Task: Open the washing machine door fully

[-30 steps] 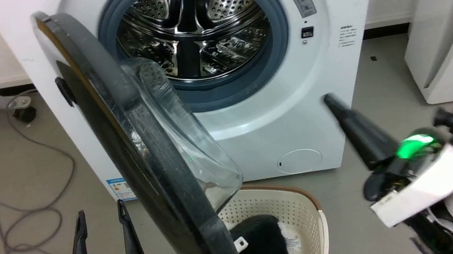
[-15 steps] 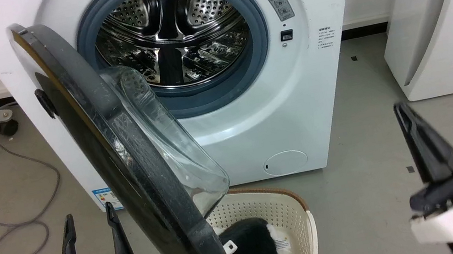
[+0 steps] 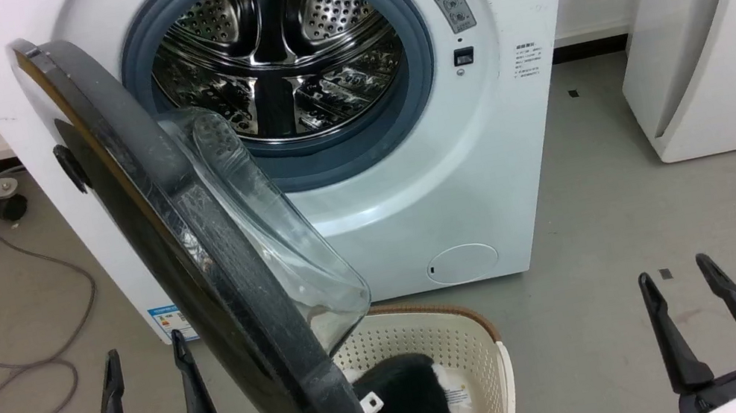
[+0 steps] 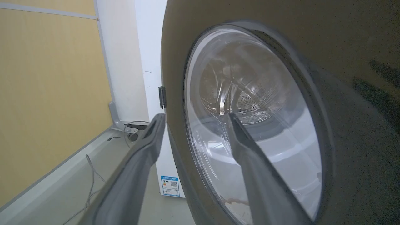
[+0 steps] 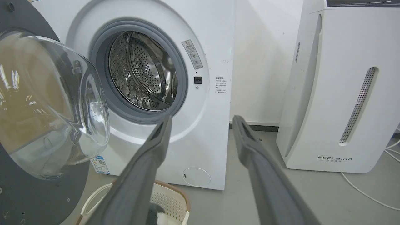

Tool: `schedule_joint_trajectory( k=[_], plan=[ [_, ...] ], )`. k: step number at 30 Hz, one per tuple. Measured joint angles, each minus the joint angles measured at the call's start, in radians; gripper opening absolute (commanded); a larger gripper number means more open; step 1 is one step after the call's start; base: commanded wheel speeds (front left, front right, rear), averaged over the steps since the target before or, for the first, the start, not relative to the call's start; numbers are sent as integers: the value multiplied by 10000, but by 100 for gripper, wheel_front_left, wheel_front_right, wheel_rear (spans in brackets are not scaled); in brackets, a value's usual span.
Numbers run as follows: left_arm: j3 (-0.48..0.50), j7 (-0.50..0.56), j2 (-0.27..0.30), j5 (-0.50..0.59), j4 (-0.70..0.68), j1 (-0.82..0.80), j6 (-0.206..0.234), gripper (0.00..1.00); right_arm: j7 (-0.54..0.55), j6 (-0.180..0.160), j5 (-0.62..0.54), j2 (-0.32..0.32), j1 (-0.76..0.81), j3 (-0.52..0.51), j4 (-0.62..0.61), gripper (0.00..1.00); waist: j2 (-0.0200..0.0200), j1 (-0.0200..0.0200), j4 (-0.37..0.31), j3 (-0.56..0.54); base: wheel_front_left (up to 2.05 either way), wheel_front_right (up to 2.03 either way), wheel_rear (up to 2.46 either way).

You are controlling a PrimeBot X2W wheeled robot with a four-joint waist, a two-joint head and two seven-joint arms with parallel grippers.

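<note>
Cables [image 3: 25, 367] lie loose at far left; beside them the left gripper [image 3: 143, 348] hovers spread and empty near the outer face of the washing machine door [image 3: 197, 267], which stands swung out on its left hinge, so the drum [image 3: 282, 62] of the washing machine [image 3: 415, 213] is uncovered. A basket [image 3: 429, 336] with a plush toy [image 3: 410, 400] sits under the door's lower rim, perhaps blocking a wider swing, and the right gripper [image 3: 674, 270], also spread and empty, hangs well apart, as no grip seems needed.

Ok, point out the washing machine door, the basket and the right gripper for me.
washing machine door [image 3: 270, 254], head view, on its glass bowl.
basket [image 3: 436, 334], head view, on its perforated inner wall.
right gripper [image 3: 674, 270], head view, midway between its open fingertips.
</note>
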Motion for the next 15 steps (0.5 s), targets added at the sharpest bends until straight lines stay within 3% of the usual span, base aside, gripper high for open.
schedule_joint_trajectory(
  k=[3,4,5,6,10,15],
  plan=[
    [17,0,0,36,-8,4,82,100,0,0,-40,29,10,-40,19,100,0,0,12,-6,0,0,0],
    [23,0,0,52,-4,5,88,55,0,0,-79,36,10,-58,17,100,0,0,21,-10,0,0,0],
    [40,0,-2,82,-17,5,105,18,0,0,-98,40,10,-73,17,100,0,0,28,-13,0,0,0],
    [75,0,-2,105,-58,4,130,0,0,0,-128,44,10,-84,15,100,0,0,38,-13,0,0,0],
    [272,0,27,224,-382,-55,130,0,0,0,-173,56,9,-169,-127,100,0,0,97,-37,0,0,0],
    [291,-10,197,537,-1791,-421,127,0,0,0,-151,65,15,-267,-378,100,0,0,138,-86,0,0,0]
  ],
)
